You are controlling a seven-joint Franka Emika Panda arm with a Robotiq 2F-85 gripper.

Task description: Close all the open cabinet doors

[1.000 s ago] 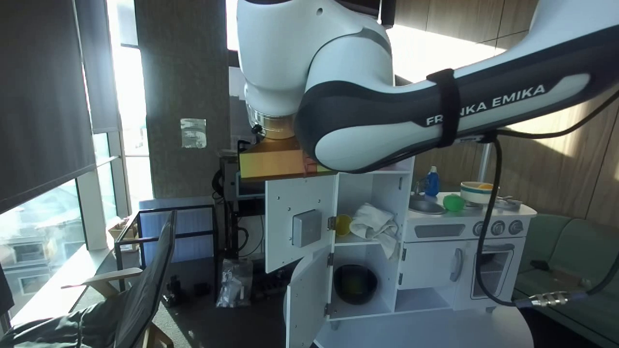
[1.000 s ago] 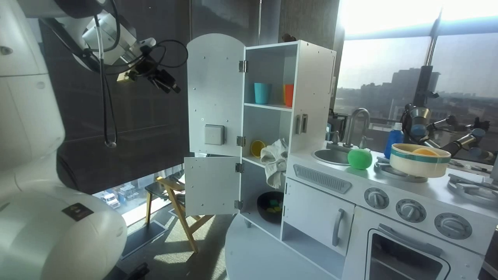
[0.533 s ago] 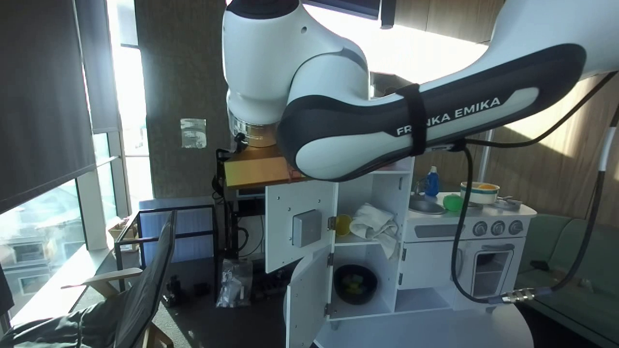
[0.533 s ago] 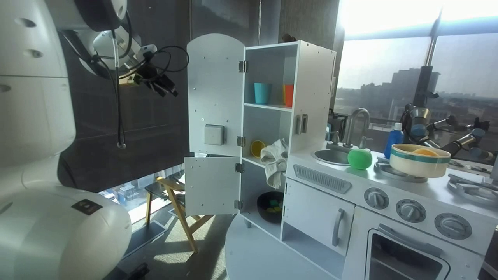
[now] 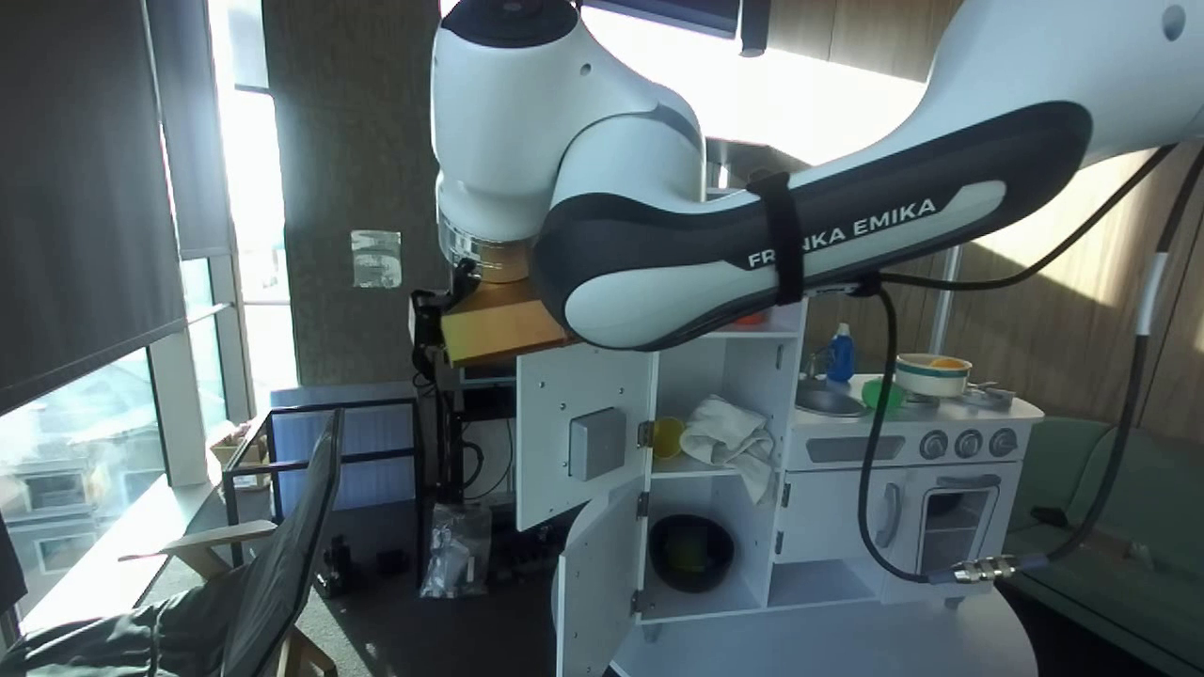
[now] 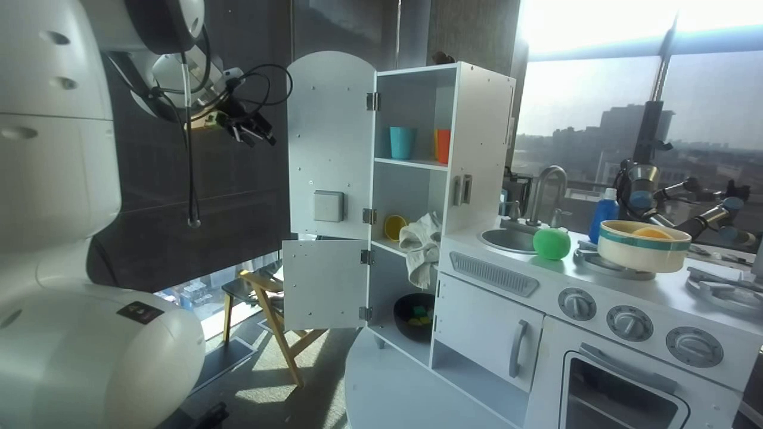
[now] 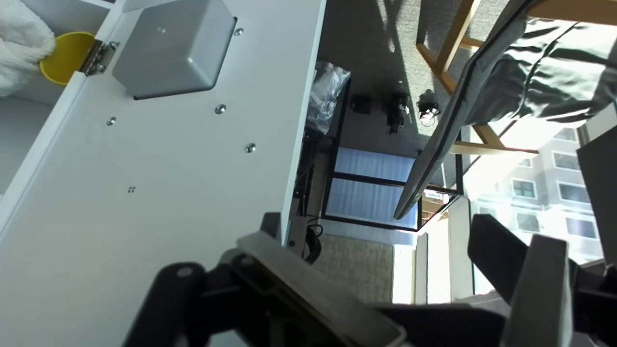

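The tall white cabinet (image 6: 480,155) has two doors standing open. Its upper door (image 6: 329,143) with a rounded top swings out, and it also shows in an exterior view (image 5: 550,498) and the wrist view (image 7: 193,159). The lower door (image 6: 325,286) hangs open below it, also seen in an exterior view (image 5: 597,583). The small door under the sink (image 6: 489,322) and the oven door (image 6: 623,393) are shut. My gripper (image 6: 257,137) is open and empty just outside the upper door's free edge. In the wrist view the gripper (image 7: 381,231) has one finger overlapping that edge; contact cannot be told.
The cabinet shelves hold a blue cup (image 6: 402,143), an orange cup (image 6: 442,146), a yellow cup (image 6: 394,227), a white towel (image 6: 422,238) and a black bowl (image 6: 411,322). A folding chair (image 5: 282,555) stands beyond the doors. A grey box (image 6: 328,206) sticks out from the upper door.
In an exterior view the arm has shifted left and a little down. In an exterior view the forearm has moved right, while the gripper stays near the upper door's edge. The doors have not moved.
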